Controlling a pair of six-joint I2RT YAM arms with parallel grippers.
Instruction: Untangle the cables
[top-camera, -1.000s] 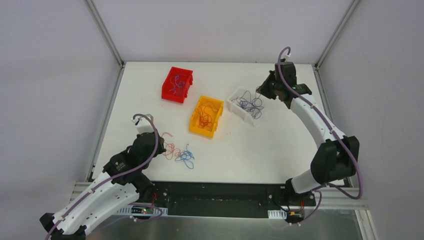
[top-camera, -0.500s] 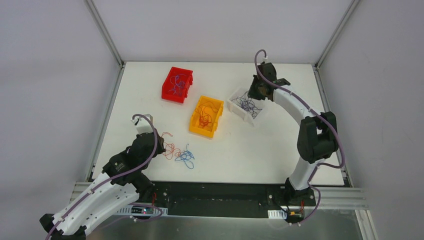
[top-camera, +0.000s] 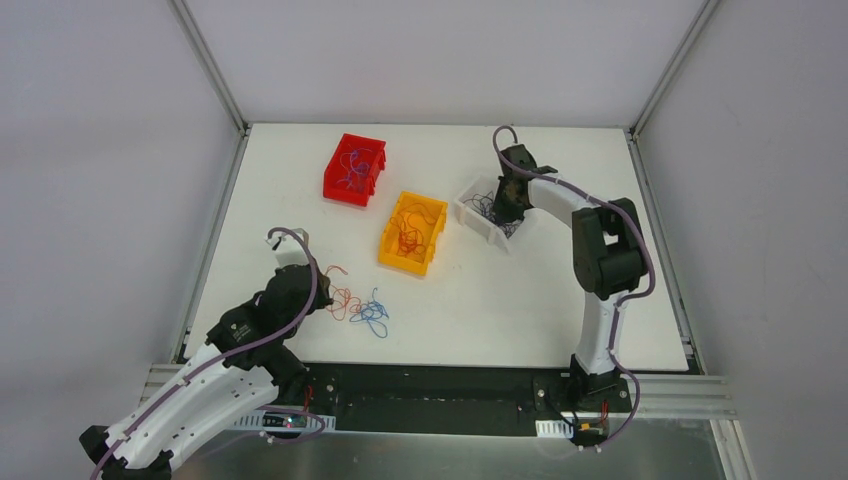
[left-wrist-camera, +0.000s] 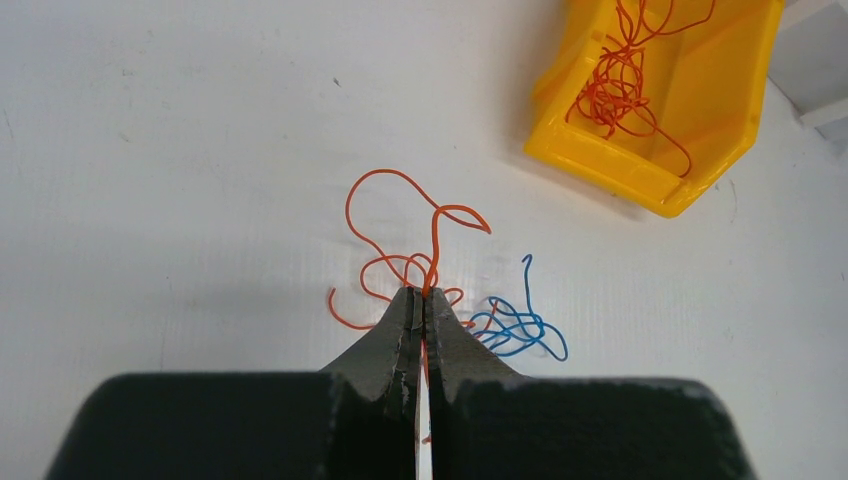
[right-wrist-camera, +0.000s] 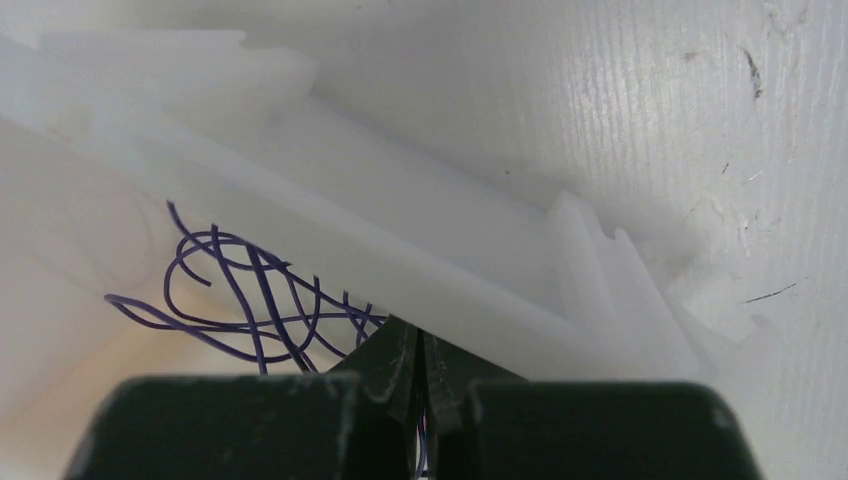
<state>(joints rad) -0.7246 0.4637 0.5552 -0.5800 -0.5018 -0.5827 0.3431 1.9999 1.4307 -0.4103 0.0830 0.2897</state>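
The left gripper has its jaws pressed together on an orange cable. The strand comes out at the tips and rises straight ahead of them, then hooks to the right. More orange loops lie on the table just ahead and to the left of the tips, well below them. A small blue cable tangle sits just right of the jaws, beside the orange one. The yellow bin, holding its own orange knot, stands well ahead and to the right.

The right gripper also has its jaws together, low inside the white bin. A thin dark strand shows in the slit between the fingers. The dark cables spread in loops to the left of the tips, the nearest strands reaching them. The bin's wall runs slantwise just ahead of the jaws.
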